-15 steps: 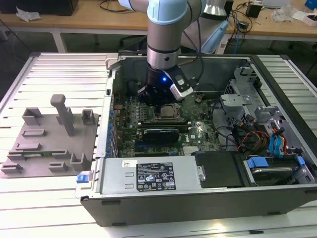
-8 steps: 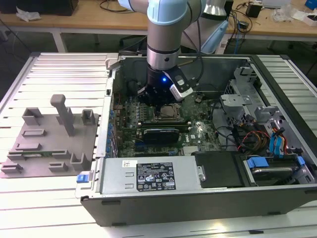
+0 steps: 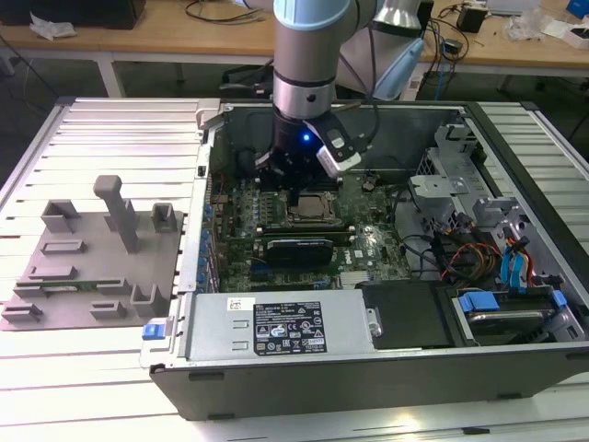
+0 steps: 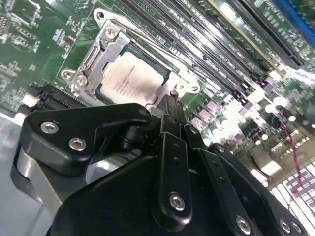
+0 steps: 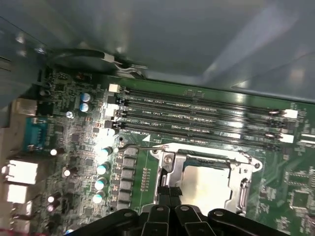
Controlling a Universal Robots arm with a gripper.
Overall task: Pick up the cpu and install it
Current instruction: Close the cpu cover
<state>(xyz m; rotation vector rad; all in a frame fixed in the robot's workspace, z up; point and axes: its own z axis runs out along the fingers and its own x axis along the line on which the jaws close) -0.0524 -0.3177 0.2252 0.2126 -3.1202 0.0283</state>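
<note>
The cpu (image 4: pixel 130 78) is a pale silver-grey square lying flat in the motherboard's metal-framed socket (image 4: pixel 104 49). It also appears in the first wrist view, cpu (image 5: pixel 204 184) inside the socket frame (image 5: pixel 167 164), and under the arm in the exterior view, cpu (image 3: pixel 310 211). My gripper (image 4: pixel 167 104) hangs just above one edge of the socket with its black fingers pressed together and nothing between them. In the first wrist view the gripper (image 5: pixel 170 192) tips sit at the socket's edge beside the chip. From the exterior view the gripper (image 3: pixel 293 191) is low inside the open computer case.
Long memory slots (image 5: pixel 202 118) run beside the socket. The case wall (image 3: pixel 204 175) stands close on the exterior view's left, a power supply (image 3: pixel 276 327) at the front, a drive cage and cables (image 3: pixel 479 239) on the right. A grey fixture tray (image 3: pixel 92 253) lies outside the case.
</note>
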